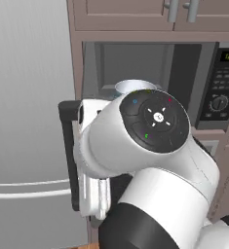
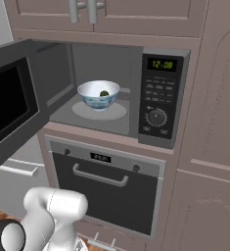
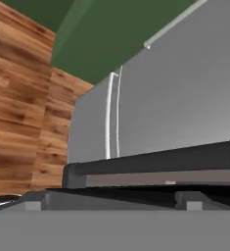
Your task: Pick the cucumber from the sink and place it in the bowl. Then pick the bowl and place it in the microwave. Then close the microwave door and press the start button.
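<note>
Wood floor [image 3: 18, 117] meets green wall [image 3: 116, 34] beside steel fridge [image 3: 185, 98].

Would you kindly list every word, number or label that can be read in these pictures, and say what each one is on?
"12:09": green digits on the clock display at the top of the microwave control panel.
Button labels on the control panel: too small to read.
Small display on the oven below: blurred, unreadable.

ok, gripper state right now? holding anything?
Gripper: open, jaws wide, holding nothing; it sits next to the long dark bar handle of the microwave door.
</note>
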Controlling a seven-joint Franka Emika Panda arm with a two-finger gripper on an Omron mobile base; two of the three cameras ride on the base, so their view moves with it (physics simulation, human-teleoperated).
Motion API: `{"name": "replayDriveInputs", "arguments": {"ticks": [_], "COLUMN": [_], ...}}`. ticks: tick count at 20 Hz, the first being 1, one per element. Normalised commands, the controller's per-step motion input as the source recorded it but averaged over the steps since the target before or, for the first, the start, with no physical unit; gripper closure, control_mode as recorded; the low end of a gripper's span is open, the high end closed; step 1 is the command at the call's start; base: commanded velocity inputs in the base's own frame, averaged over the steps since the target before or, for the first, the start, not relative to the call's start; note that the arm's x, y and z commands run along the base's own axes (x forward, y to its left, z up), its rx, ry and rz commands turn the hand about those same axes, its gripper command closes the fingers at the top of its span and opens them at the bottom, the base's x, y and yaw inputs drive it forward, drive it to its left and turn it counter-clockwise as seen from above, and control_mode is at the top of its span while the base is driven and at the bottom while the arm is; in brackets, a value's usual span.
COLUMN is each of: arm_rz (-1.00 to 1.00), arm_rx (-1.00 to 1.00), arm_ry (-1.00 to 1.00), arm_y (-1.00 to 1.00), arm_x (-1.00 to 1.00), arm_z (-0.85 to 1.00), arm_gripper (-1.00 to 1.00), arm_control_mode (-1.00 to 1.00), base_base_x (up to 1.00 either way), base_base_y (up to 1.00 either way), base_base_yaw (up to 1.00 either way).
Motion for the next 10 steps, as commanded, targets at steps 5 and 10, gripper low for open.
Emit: {"name": "replayDriveInputs", "arguments": {"ticks": [5,10], "arm_rz": [-0.13,-0.07], "arm_rx": [-0.10,-0.08], "arm_ry": [0.01,-0.02], "arm_y": [0.31,0.11], "arm_x": [0.56,0.10], "arm_z": [-0.47,-0.18], "arm_gripper": [-1.00,-1.00], "arm_control_mode": [-1.00,-1.00], "base_base_x": [0.00,0.00], "base_base_y": [0.00,0.00], "base_base_yaw": [0.00,0.00]}}
